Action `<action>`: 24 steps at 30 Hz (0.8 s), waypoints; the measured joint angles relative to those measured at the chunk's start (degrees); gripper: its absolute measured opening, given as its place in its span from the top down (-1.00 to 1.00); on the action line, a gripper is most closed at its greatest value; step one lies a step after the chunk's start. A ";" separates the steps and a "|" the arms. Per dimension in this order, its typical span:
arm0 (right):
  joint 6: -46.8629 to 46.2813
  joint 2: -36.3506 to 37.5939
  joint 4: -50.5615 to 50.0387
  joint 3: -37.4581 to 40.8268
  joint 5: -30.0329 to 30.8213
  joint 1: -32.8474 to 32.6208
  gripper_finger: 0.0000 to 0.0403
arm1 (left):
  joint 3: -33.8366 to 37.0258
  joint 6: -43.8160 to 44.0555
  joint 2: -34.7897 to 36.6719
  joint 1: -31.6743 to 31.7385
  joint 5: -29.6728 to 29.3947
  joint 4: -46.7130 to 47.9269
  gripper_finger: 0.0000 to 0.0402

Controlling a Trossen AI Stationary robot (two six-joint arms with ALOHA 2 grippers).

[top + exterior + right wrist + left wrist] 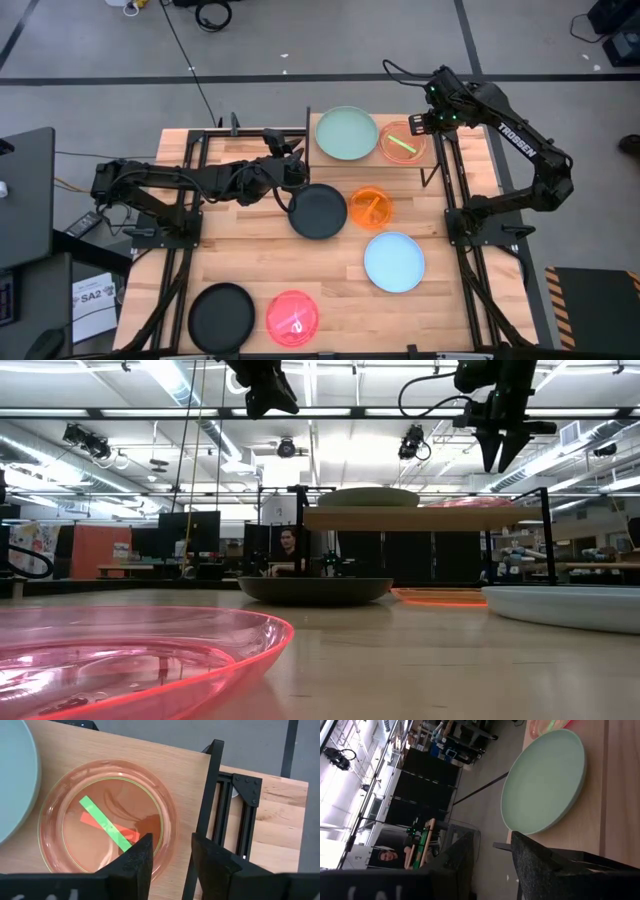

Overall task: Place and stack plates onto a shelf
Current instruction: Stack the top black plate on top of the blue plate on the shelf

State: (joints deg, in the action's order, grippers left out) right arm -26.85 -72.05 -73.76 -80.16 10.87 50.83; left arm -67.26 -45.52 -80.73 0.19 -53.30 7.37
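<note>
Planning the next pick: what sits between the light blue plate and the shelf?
The orange plate lies between the light blue plate and the shelf, seen in the high view.

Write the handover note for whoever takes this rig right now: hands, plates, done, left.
Left hand: open, empty, above the table beside the shelf's left end, just beyond the upper black plate.
Right hand: open, empty, over the shelf's right end.
Done: pale green plate on the shelf's left half; small translucent stack on its right half, number of plates unclear.
Left on the table: upper black plate, orange plate, light blue plate, near black plate, red plate.
</note>
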 joint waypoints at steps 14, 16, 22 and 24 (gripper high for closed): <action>0.00 0.00 -0.02 0.00 -0.02 0.00 0.29 | -0.02 14.58 0.04 0.00 1.75 7.89 0.32; 0.00 0.00 -0.02 0.01 -0.03 0.00 0.30 | -0.02 17.68 0.04 0.00 4.60 11.20 0.32; 0.00 0.00 -0.02 0.01 -0.04 0.00 0.29 | -0.02 23.02 0.04 0.00 17.05 17.26 0.32; 0.02 0.00 -0.02 0.01 -0.04 0.00 0.30 | -0.02 23.67 0.04 -0.02 21.23 18.19 0.32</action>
State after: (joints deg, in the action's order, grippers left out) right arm -26.83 -72.05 -73.78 -80.15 10.83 50.83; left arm -67.29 -21.85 -80.68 0.16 -32.07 25.56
